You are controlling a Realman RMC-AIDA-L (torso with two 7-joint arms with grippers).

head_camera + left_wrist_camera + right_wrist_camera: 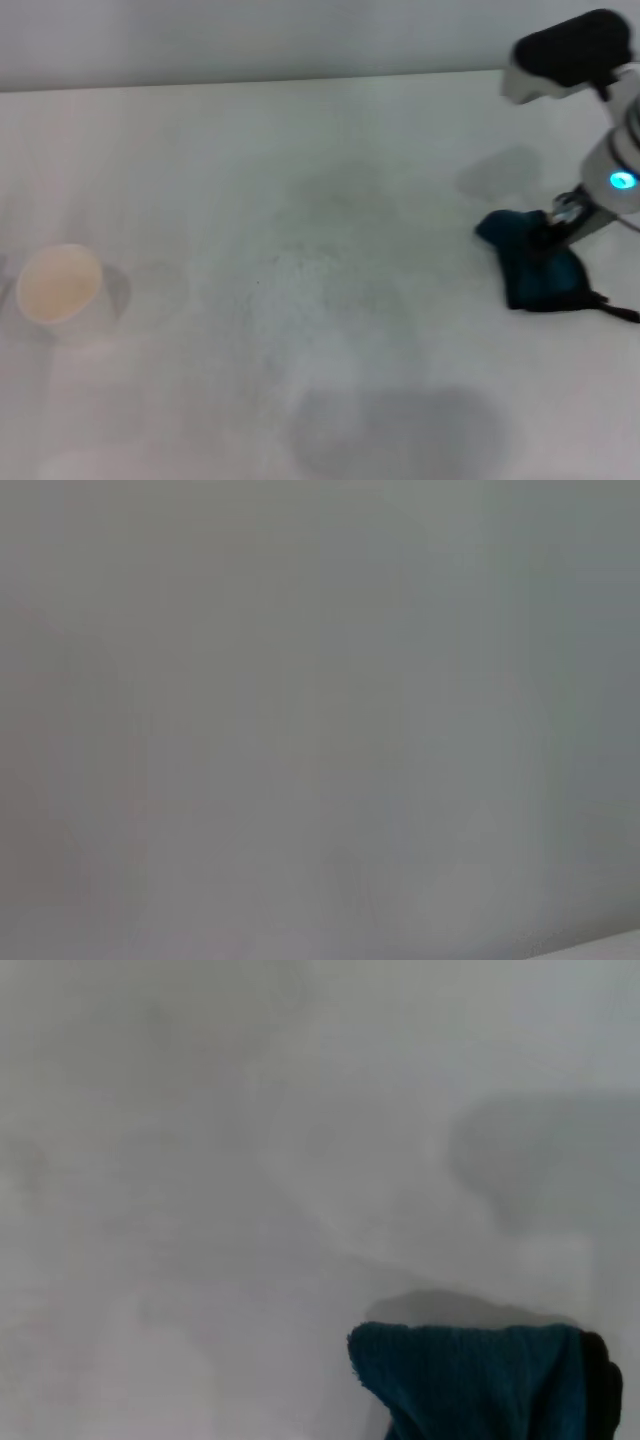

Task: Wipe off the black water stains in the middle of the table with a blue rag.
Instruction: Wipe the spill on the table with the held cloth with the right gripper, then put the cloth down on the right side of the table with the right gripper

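- One blue rag (540, 265) lies on the table (300, 180), right side.
- One right gripper (553, 225) holds the rag.
- One white cup (60, 285) stands far left.

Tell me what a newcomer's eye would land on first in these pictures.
The dark blue rag, bunched on the right side of the white table, with the right gripper down on it. Next, the pale cup standing alone at the far left. No dark stain shows mid-table, and the left arm is out of sight.
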